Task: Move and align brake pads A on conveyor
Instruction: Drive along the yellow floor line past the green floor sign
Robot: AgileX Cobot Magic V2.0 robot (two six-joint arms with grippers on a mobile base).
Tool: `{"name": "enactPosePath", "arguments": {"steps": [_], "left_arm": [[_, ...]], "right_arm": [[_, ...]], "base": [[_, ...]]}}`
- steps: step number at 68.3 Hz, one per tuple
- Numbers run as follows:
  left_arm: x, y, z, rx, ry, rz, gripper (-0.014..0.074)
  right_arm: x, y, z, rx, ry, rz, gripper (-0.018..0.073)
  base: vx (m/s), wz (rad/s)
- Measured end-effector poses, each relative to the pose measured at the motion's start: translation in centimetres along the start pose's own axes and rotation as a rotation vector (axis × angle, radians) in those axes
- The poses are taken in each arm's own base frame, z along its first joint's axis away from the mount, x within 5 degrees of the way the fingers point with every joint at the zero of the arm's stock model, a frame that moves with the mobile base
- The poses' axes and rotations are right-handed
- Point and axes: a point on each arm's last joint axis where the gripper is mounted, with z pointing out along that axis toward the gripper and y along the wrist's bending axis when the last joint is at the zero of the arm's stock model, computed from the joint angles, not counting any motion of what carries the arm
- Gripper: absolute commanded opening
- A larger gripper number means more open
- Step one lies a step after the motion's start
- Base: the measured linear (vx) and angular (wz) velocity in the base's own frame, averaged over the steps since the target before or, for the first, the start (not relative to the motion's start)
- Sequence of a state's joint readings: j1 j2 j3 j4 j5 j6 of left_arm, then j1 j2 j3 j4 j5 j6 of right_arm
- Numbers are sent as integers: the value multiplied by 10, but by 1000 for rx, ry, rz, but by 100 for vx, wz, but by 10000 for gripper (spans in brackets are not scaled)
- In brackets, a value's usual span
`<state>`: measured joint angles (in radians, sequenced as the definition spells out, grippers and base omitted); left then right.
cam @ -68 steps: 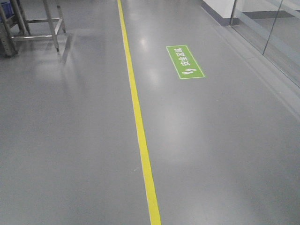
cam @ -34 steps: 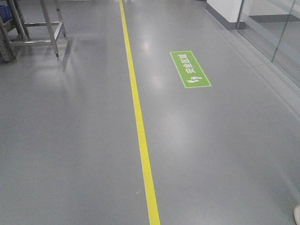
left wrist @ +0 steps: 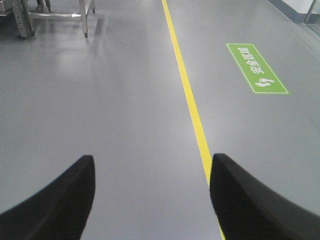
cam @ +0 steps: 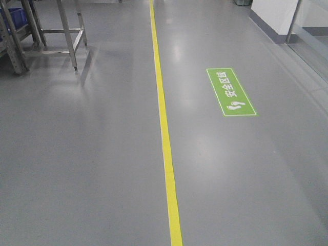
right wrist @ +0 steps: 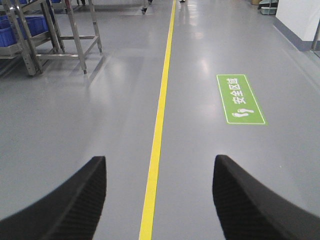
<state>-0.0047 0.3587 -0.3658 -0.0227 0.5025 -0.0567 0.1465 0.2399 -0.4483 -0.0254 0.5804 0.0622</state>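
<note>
two grippers are in view, and both are spread wide with nothing between the jaws. the left gripper (left wrist: 152, 160) shows its dark fingers (left wrist: 60, 200) at the bottom of the left wrist view, and only the grey floor (left wrist: 125, 100) is seen between them. the right gripper (right wrist: 160, 160) looks the same in its own view, parted and empty. both point forward and a little down, over the floor and not over any work surface. i judge they are held like this because there is nothing here to take, and the robot is not yet at its work place.

a yellow line (cam: 165, 133) runs along the floor away from the robot. it passes just inside the right finger of the left gripper, and about midway between the fingers of the right one. to the right of the line, well apart from it, a green sign (cam: 231, 92) with white footprints lies flat on the floor. far to the left stands a metal rack (cam: 61, 25) on thin legs.

there are blue boxes (right wrist: 30, 25) on a shelf beside the rack. they are too far away to tell what is in them.

the pads and the belt are in none of the views, so no part of the moving or aligning can be judged as done
</note>
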Motion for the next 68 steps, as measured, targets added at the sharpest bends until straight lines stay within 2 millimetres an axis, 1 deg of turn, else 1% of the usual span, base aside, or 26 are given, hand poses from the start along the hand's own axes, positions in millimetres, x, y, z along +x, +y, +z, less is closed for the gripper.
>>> {"name": "enactPosePath", "arguments": {"steps": [37, 68], "left_arm": [[0, 0, 0, 0, 0, 0, 461], [0, 0, 0, 0, 0, -1, 461]], "right_arm": [[0, 0, 0, 0, 0, 0, 454], [0, 0, 0, 0, 0, 0, 454]], "base": [[59, 2], [65, 5]]}}
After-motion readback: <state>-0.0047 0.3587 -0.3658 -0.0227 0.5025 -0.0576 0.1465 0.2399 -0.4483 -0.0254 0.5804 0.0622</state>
